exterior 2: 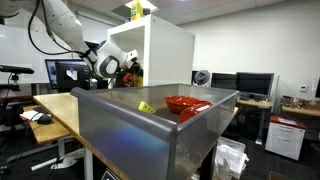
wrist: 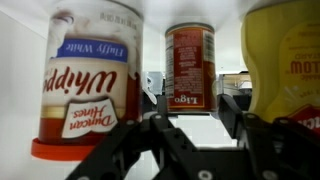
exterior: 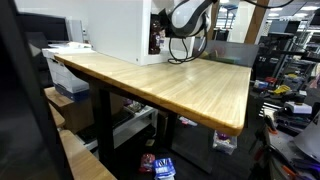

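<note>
Frosting tub (wrist: pixel 90 75), red can (wrist: pixel 190 62), mustard bottle (wrist: pixel 285 60) ahead, tool (wrist: pixel 193 112) part shut, holding the can

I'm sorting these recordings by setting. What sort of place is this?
Most likely a robotics lab in an office: computer monitors on desks, a robot arm over a wooden workbench, and cluttered shelving nearby.

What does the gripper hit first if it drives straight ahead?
Hard to tell: the red can is already between the gripper's fingers in the wrist view. The frosting tub and the yellow bottle stand off to either side. What lies beyond the can remains unclear.
</note>
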Tool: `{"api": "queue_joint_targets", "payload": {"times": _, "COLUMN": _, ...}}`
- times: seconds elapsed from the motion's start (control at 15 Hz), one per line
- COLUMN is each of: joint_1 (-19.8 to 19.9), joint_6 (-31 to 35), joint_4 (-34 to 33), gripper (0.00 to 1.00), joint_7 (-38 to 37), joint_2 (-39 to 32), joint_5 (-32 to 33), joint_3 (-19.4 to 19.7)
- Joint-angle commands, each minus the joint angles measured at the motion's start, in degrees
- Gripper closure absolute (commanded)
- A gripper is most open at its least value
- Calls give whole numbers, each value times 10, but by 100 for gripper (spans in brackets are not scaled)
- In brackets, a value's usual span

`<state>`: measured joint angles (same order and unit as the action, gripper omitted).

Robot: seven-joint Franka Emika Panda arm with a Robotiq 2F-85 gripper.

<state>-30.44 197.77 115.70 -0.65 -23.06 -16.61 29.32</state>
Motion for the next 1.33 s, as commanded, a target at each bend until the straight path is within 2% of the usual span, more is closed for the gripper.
{"api": "queue_joint_targets", "payload": {"times": 0.0, "joint_1": -25, "joint_6": 6, "joint_4": 26, "gripper": 69, "joint_7": -2, "joint_2": -1, "joint_5": -19, "joint_3": 23}}
{"api": "queue_joint_targets", "payload": {"times": 0.2, "joint_1": -30, "joint_6": 6, "joint_4": 41, "gripper": 88, "joint_7": -3, "joint_2": 3, "joint_5": -17, "joint_3": 26}}
{"api": "queue_joint_targets", "payload": {"times": 0.33, "joint_1": -32, "joint_6": 6, "joint_4": 43, "gripper": 97, "joint_7": -3, "joint_2": 2, "joint_5": -16, "joint_3": 28}}
{"api": "queue_joint_targets", "payload": {"times": 0.53, "joint_1": -37, "joint_6": 6, "joint_4": 48, "gripper": 100, "joint_7": -3, "joint_2": 4, "joint_5": -14, "joint_3": 33}}
{"api": "queue_joint_targets", "payload": {"times": 0.87, "joint_1": -50, "joint_6": 5, "joint_4": 69, "gripper": 99, "joint_7": 5, "joint_2": 14, "joint_5": -15, "joint_3": 43}}
{"api": "queue_joint_targets", "payload": {"times": 0.93, "joint_1": -53, "joint_6": 5, "joint_4": 71, "gripper": 91, "joint_7": 5, "joint_2": 14, "joint_5": -15, "joint_3": 47}}
{"api": "queue_joint_targets", "payload": {"times": 1.0, "joint_1": -58, "joint_6": 5, "joint_4": 74, "gripper": 71, "joint_7": 5, "joint_2": 15, "joint_5": -15, "joint_3": 52}}
{"api": "queue_joint_targets", "payload": {"times": 1.27, "joint_1": -72, "joint_6": 5, "joint_4": 75, "gripper": 48, "joint_7": 2, "joint_2": 15, "joint_5": -18, "joint_3": 68}}
